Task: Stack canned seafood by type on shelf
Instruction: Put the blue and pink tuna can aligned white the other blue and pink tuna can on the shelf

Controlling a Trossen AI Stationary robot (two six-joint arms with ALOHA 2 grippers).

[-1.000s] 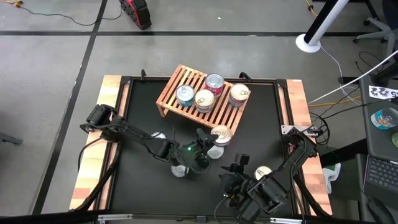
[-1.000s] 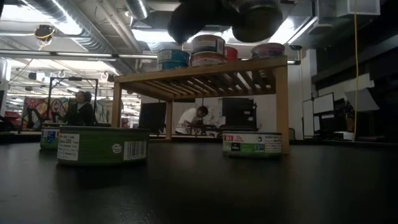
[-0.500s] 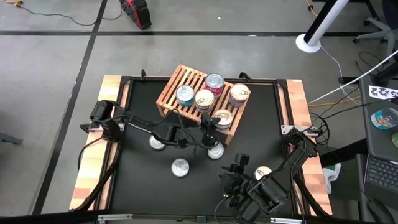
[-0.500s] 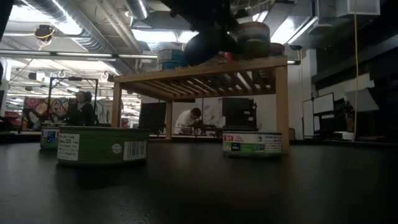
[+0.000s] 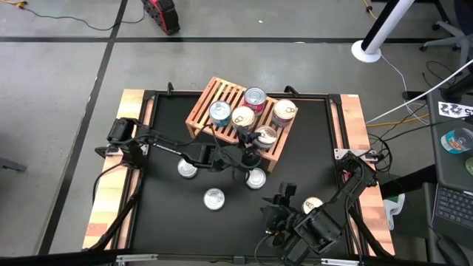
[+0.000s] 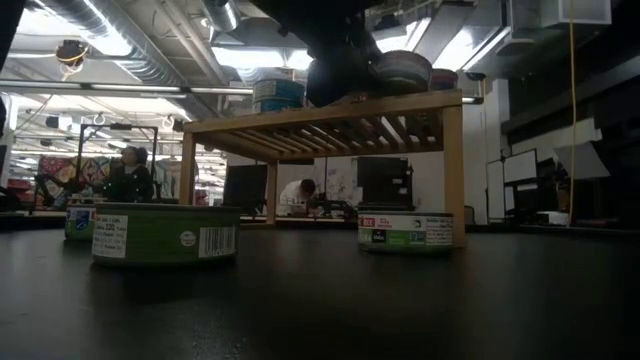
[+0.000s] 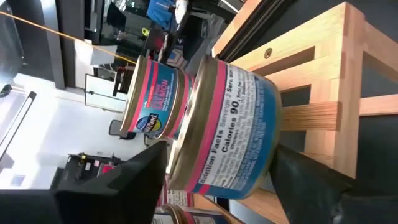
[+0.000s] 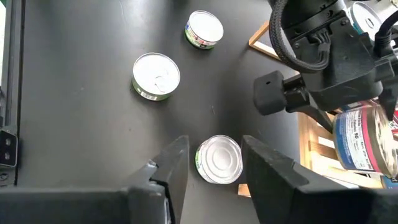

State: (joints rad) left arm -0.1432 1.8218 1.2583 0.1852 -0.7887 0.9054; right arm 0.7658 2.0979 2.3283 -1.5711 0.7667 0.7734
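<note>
Shelf (image 5: 222, 101): light wood slat rack on black tabletop (image 5: 170, 207), more than five round flat tins on top. Blue/pink-label tin (image 7: 227, 127) at near edge, between left gripper (image 5: 255, 145) fingers, which stand apart, off its sides. Four tins loose on table. Right gripper (image 8: 208, 163) parted, empty, over green-label tin (image 8: 219, 159).

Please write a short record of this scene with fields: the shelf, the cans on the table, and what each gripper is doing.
shelf: wooden shelf, more than five cans on top
left gripper: left gripper at the shelf's front edge, around a pink and blue can that appears to rest on the slats
table cans: four cans on the table
right gripper: right gripper open, empty, waiting at the near side
</note>
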